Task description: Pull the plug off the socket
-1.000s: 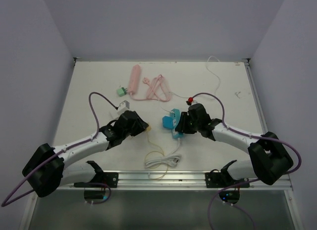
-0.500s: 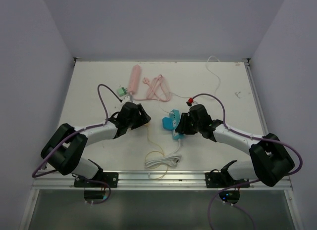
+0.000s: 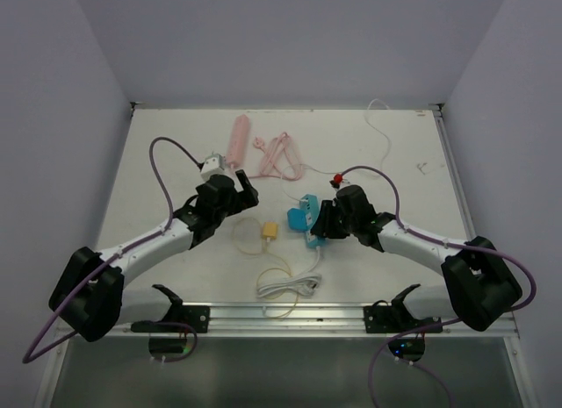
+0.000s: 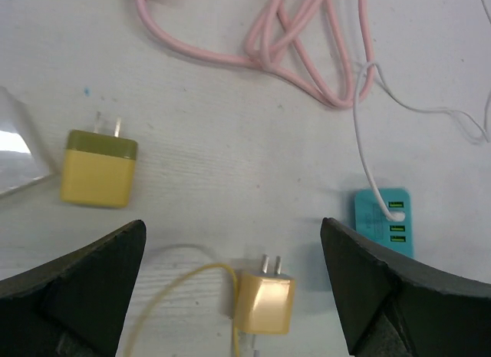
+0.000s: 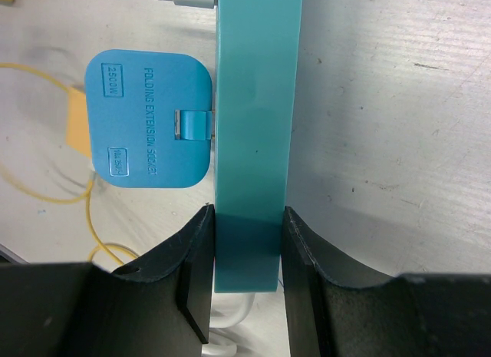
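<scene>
1. Your left tool (image 4: pixel 232 238) is spread wide with nothing between its fingers (image 4: pixel 84 284). It hangs over the bench (image 4: pixel 230 142), looking down at a slant.
2. In front and to the right of that gap lies the yellow plug (image 4: pixel 263 303), flat on the bench with both prongs bare. Its yellow cord (image 4: pixel 180 280) curls off to one side.
3. From above, you can see the plug is off the teal socket (image 3: pixel 308 202). It rests near the socket on your left arm's side, with bare bench between the two.
4. Your right tool (image 5: pixel 247 257) is clamped on the socket. Its fingers (image 5: pixel 196 280) press either side of the narrow teal body, pinning it where it lies.
5. A blue flap (image 5: pixel 149 119) marked as a folding extension socket is hinged to the socket's side and lies flat beside it.
6. In the left wrist view, a white lead (image 4: pixel 360 134) is plugged into the socket's port face.
7. An olive adapter (image 4: pixel 98 169) sits unplugged well clear of the yellow plug, prongs showing.
8. A looped pink cable (image 4: pixel 307 50) lies farther back on the bench.
</scene>
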`<state>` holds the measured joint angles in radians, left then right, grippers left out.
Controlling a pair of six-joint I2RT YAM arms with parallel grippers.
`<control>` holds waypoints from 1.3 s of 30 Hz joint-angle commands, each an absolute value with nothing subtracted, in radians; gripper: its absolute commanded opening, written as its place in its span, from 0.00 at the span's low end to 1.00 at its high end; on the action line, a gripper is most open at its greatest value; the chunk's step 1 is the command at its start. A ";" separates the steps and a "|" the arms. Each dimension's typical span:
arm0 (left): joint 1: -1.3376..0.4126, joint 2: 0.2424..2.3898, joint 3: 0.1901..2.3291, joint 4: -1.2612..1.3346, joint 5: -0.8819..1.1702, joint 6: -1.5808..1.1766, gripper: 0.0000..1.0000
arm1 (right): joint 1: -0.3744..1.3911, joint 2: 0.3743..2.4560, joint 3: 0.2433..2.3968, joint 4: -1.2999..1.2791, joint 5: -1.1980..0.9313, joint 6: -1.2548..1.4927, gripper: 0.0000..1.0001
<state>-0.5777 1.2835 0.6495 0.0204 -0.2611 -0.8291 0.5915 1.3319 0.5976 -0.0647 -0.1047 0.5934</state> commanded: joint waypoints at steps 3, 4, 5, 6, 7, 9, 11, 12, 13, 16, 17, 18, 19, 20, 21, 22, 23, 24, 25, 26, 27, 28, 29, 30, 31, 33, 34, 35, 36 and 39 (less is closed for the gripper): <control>-0.572 1.175 0.712 -0.126 -0.462 -0.713 1.00 | 0.591 1.335 0.568 -0.106 -0.106 0.551 0.00; -0.574 1.164 0.710 -0.120 -0.434 -0.712 1.00 | 0.591 1.335 0.569 -0.103 -0.107 0.552 0.00; -0.575 1.149 0.707 -0.100 -0.405 -0.716 1.00 | 0.589 1.338 0.569 -0.101 -0.112 0.552 0.00; -0.583 1.143 0.698 -0.088 -0.349 -0.724 1.00 | 0.591 1.338 0.569 -0.103 -0.113 0.554 0.00; -0.589 1.140 0.693 -0.072 -0.321 -0.747 1.00 | 0.591 1.339 0.569 -0.101 -0.115 0.555 0.00; -0.620 1.144 0.678 -0.020 -0.246 -0.770 1.00 | 0.591 1.341 0.569 -0.098 -0.124 0.557 0.00; -0.653 1.176 0.672 0.035 -0.218 -0.810 1.00 | 0.591 1.341 0.568 -0.097 -0.129 0.555 0.00; -0.696 1.193 0.679 0.072 -0.203 -0.819 1.00 | 0.589 1.341 0.568 -0.094 -0.133 0.558 0.00; -0.718 1.215 0.689 0.087 -0.199 -0.834 1.00 | 0.591 1.341 0.566 -0.091 -0.136 0.557 0.00; -0.776 1.324 0.744 0.109 -0.157 -0.871 0.99 | 0.591 1.342 0.565 -0.084 -0.149 0.561 0.00; -0.781 1.374 0.756 0.113 -0.140 -0.885 0.99 | 0.592 1.341 0.565 -0.084 -0.150 0.563 0.00; -0.784 1.397 0.768 0.142 -0.108 -0.893 0.99 | 0.591 1.339 0.563 -0.083 -0.153 0.563 0.00; -0.785 1.416 0.773 0.156 -0.101 -0.913 0.97 | 0.591 1.336 0.561 -0.083 -0.153 0.563 0.00; -0.785 1.448 0.778 0.172 -0.101 -0.923 0.96 | 0.591 1.333 0.560 -0.081 -0.155 0.563 0.00; -0.785 1.465 0.791 0.176 -0.103 -0.933 0.95 | 0.592 1.332 0.558 -0.081 -0.156 0.563 0.00; -0.785 1.482 0.801 0.173 -0.103 -0.946 0.91 | 0.591 1.330 0.555 -0.080 -0.158 0.564 0.00; -0.785 1.517 0.813 0.166 -0.098 -0.954 0.89 | 0.591 1.327 0.554 -0.078 -0.158 0.565 0.00; -0.785 1.534 0.833 0.166 -0.078 -0.959 0.88 | 0.589 1.327 0.552 -0.077 -0.158 0.565 0.00; -0.785 1.551 0.839 0.169 -0.068 -0.971 0.85 | 0.589 1.327 0.549 -0.077 -0.156 0.565 0.00; -0.785 1.580 0.844 0.173 -0.055 -0.979 0.83 | 0.591 1.327 0.548 -0.077 -0.156 0.565 0.00; -0.785 1.591 0.847 0.184 -0.040 -0.988 0.78 | 0.592 1.330 0.548 -0.074 -0.156 0.565 0.00; -0.785 1.603 0.847 0.192 -0.031 -1.000 0.75 | 0.591 1.330 0.548 -0.074 -0.156 0.565 0.00; -0.785 1.620 0.847 0.201 -0.025 -1.008 0.72 | 0.591 1.331 0.548 -0.074 -0.156 0.565 0.00; -0.785 1.627 0.845 0.206 -0.012 -1.014 0.69 | 0.589 1.331 0.548 -0.074 -0.158 0.565 0.00; -0.787 1.632 0.842 0.209 -0.006 -1.025 0.67 | 0.589 1.331 0.548 -0.072 -0.156 0.565 0.00; -0.790 1.641 0.836 0.221 -0.005 -1.031 0.62 | 0.591 1.333 0.548 -0.074 -0.155 0.565 0.00; -0.790 1.641 0.835 0.222 -0.006 -1.034 0.58 | 0.589 1.333 0.548 -0.072 -0.152 0.565 0.00; -0.792 1.643 0.833 0.221 -0.005 -1.035 0.57 | 0.591 1.336 0.548 -0.071 -0.152 0.565 0.00; -0.792 1.643 0.830 0.221 -0.005 -1.035 0.51 | 0.591 1.338 0.549 -0.071 -0.152 0.565 0.00; -0.792 1.641 0.824 0.222 -0.006 -1.035 0.38 | 0.591 1.345 0.551 -0.071 -0.152 0.568 0.00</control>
